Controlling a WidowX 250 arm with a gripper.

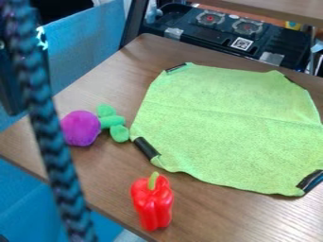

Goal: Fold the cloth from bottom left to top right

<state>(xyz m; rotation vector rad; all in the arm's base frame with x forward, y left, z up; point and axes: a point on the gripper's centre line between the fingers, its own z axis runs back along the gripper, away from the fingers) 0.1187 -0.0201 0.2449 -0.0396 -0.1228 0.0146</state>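
You've got a dark shape (11, 75) at the upper L edge, partly behind the thick braided cable (47, 118) that runs top to bottom down your L side; can't tell which part it is. Gripper state: can't tell if it's apart, together or clamped on anything. Blue fabric (88, 42) is behind the table (95, 186) on your upper L, w/ more blue at lower L. Next R you have the purple plush (80, 128) on the table, its green leaves (112, 122) pointing R, tips just beside the cloth's L edge. Then the red pepper (152, 202), nearer you than the cloth, apart from it, green stem up toward the top. Your cloth (227, 127) is center to R on the table, lime green, spread out flat & unfolded, w/ a faint crease across it L to R. Black pieces mark its corners: upper L, lower L, upper R & lower R. Behind the table, top ctr to R, you've got a black unit (217, 35) w/ 2 round parts & a square code label.
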